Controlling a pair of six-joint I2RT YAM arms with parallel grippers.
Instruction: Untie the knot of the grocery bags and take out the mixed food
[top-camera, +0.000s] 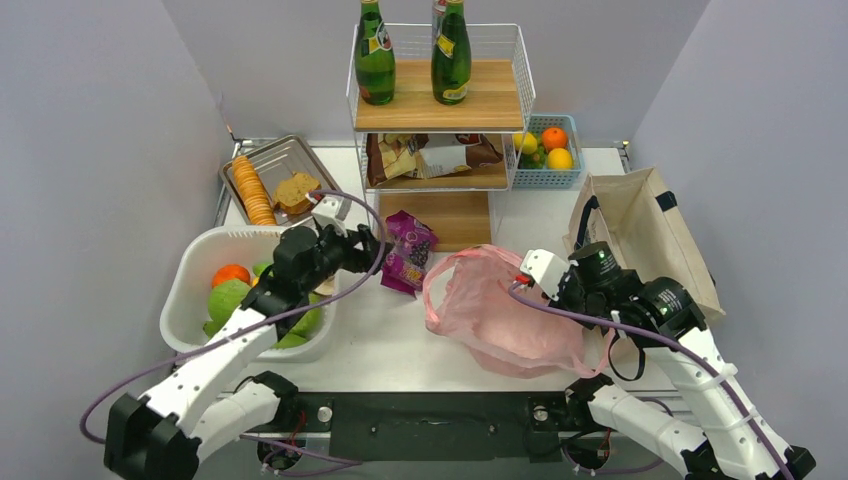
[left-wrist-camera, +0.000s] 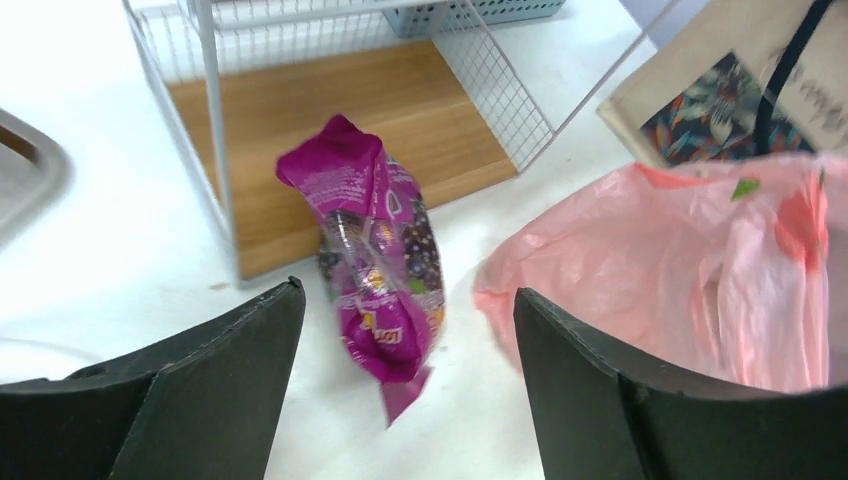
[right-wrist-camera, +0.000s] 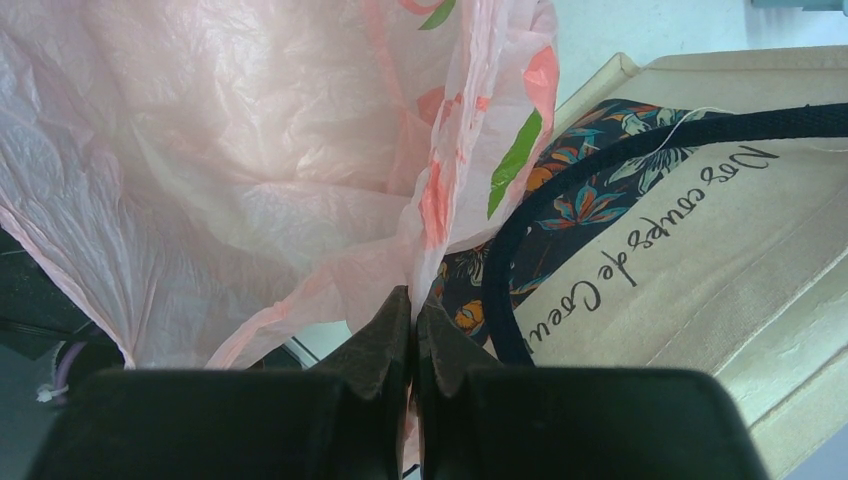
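The pink grocery bag (top-camera: 497, 312) lies slack on the table with its mouth open toward the left; no knot shows. My right gripper (top-camera: 527, 285) is shut on a fold of the bag's thin plastic near its rim (right-wrist-camera: 413, 305), and the bag (right-wrist-camera: 250, 150) hangs in front of the fingers. The purple snack packet (top-camera: 408, 250) lies on the table beside the shelf's base. My left gripper (top-camera: 374, 244) is open and empty just left of it; in the left wrist view the packet (left-wrist-camera: 385, 270) lies beyond and between the spread jaws, untouched.
A white tub (top-camera: 196, 262) with green and orange fruit is under my left arm. The wire shelf (top-camera: 438, 100) carries two green bottles (top-camera: 375, 50). A cracker tray (top-camera: 270, 180), a blue fruit basket (top-camera: 548, 150) and the beige canvas tote (top-camera: 645, 235) stand around.
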